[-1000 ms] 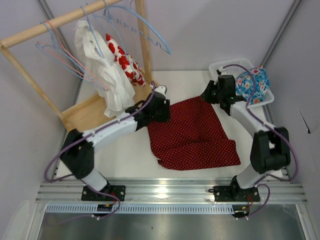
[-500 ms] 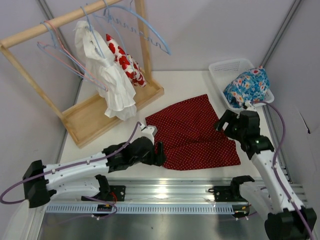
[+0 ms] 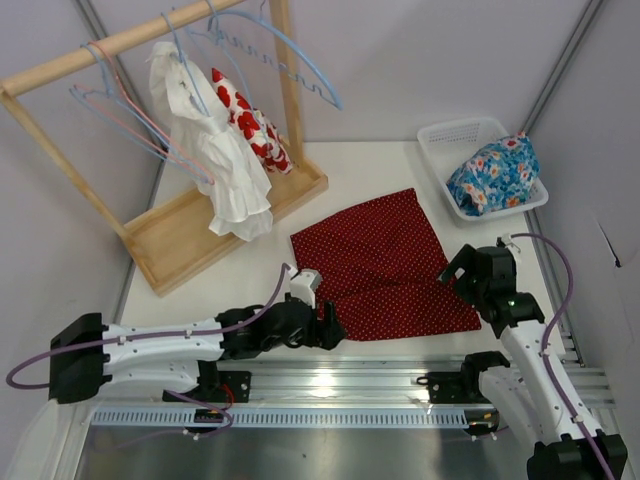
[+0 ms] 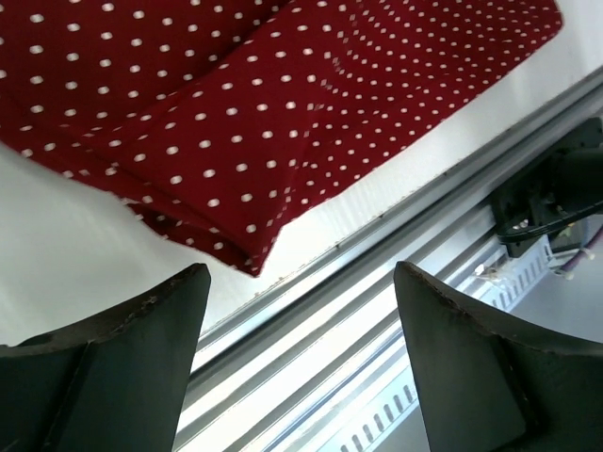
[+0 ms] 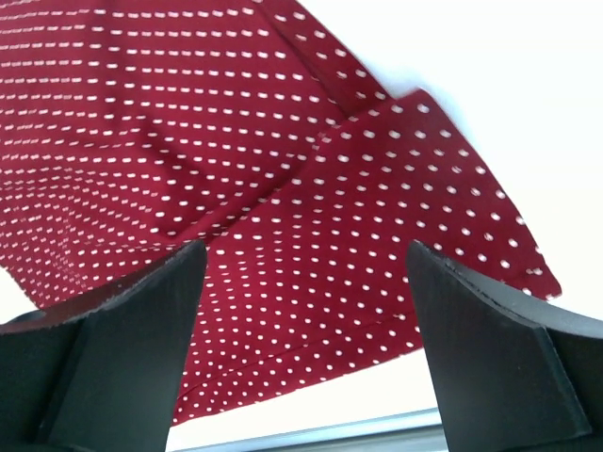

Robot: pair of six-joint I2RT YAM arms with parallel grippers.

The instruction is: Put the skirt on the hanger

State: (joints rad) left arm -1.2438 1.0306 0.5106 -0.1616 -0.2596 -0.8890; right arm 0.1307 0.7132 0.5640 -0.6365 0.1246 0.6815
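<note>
Both arms have pulled back toward the near edge: the left gripper [image 3: 331, 326] hovers at the near-left corner of the skirt [image 3: 385, 262], the right gripper [image 3: 454, 270] at its right edge, both jaws wide and holding nothing; the skirt lies flat on the white surface [image 3: 245, 278]

Looks like a robot lab, a closed test cell rather than a home or shop. Shows in the plain pale walls [image 3: 420, 60] with bare metal posts [image 3: 566, 60] at upper left and upper right, the white table [image 3: 370, 165] in the middle, and the aluminium rail [image 3: 340, 385] along the bottom edge with two arms [image 3: 160, 345] bolted to it. Holds only staged props: a small wooden rack [image 3: 130, 40] at upper left, a basket [image 3: 440, 135] at upper right.
</note>
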